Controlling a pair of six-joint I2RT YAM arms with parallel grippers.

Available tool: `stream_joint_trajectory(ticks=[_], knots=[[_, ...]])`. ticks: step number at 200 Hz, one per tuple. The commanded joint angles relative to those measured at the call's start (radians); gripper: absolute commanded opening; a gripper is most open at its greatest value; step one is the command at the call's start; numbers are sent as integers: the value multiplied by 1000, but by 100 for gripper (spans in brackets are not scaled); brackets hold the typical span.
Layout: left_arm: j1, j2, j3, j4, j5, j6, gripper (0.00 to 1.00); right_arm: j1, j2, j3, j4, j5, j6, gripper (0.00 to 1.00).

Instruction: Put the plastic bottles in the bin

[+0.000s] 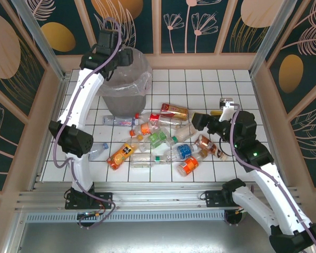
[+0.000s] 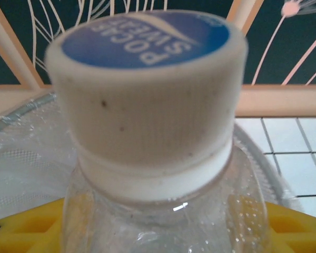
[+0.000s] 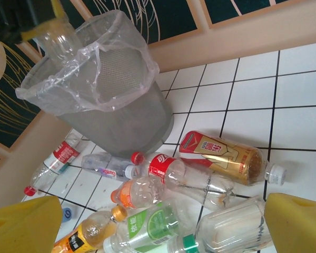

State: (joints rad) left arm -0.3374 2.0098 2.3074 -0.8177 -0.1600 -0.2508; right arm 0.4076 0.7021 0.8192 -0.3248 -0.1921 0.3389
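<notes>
Your left claw (image 1: 114, 44) is closed on a clear Pocari Sweat bottle (image 2: 158, 211). The yellow pads (image 2: 26, 226) clamp it just below its white cap (image 2: 147, 95), and it hangs over the round grey bin (image 1: 124, 87) at the far left of the tiled table (image 1: 237, 79). Your right claw (image 1: 200, 120) stands wide open with nothing between its fingers, hovering above the heap of bottles (image 1: 163, 139) in the middle of the tiles.

From the right wrist view, the held bottle seems to sit close to the rim rather than over the centre of the mouth. So bring it inward first, until its whole body is inside the ring of the clear bag liner (image 3: 95, 63). Then open the jaws fully and in one go, so the neck does not hang up on a pad. Keep the fingers off the liner's loose folds, which look easy to snag.

Count: one bin and one bottle in your grip. About a dozen bottles lie on the tiles, with orange, red, green, blue and brown labels. They overlap, so treat that figure as approximate.
</notes>
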Motion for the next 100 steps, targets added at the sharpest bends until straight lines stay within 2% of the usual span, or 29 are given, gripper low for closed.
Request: stream_joint_trajectory(ticks=[1, 100], knots=[[10, 47, 8, -39, -24, 55, 62, 6, -12, -23, 43, 5, 2, 99], [21, 125, -78, -122, 159, 129, 63, 6, -6, -18, 29, -15, -15, 99]])
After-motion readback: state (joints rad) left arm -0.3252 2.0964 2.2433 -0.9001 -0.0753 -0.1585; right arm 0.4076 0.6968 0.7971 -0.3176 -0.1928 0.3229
